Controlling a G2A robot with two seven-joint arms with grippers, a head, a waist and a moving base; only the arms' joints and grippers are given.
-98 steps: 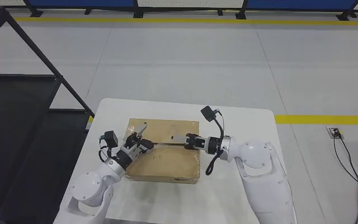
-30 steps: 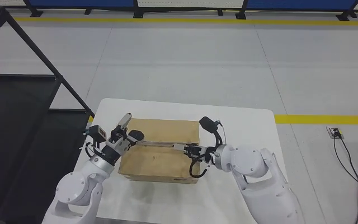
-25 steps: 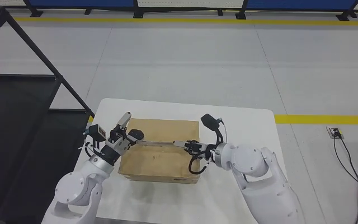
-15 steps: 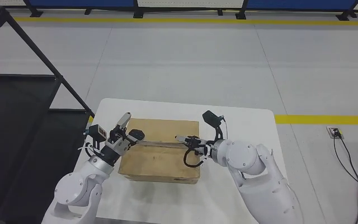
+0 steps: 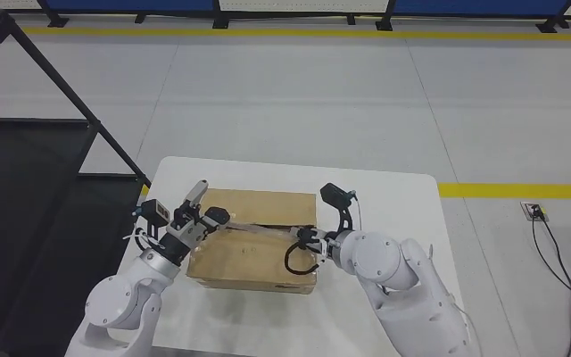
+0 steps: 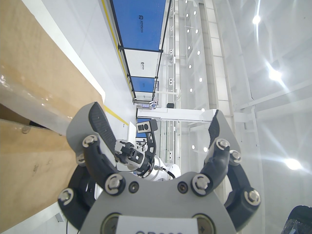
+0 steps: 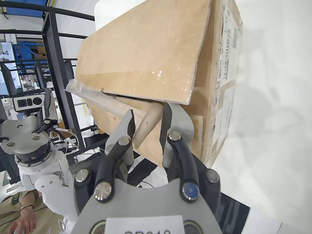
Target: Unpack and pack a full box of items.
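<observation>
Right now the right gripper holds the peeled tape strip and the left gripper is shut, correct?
No: the left gripper is open, as the left wrist view shows. The right gripper is still closing on the peeled tape strip.

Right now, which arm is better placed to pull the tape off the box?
Probably the right: the right gripper is closing on the loose tape at the top seam of the box. The left gripper is open at its other end, holding nothing.

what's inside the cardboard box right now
Only a dark gap shows under the lifted flap of the cardboard box; the contents are covered by the flaps. A peeled tape strip runs along the seam, its end in the right gripper.
</observation>
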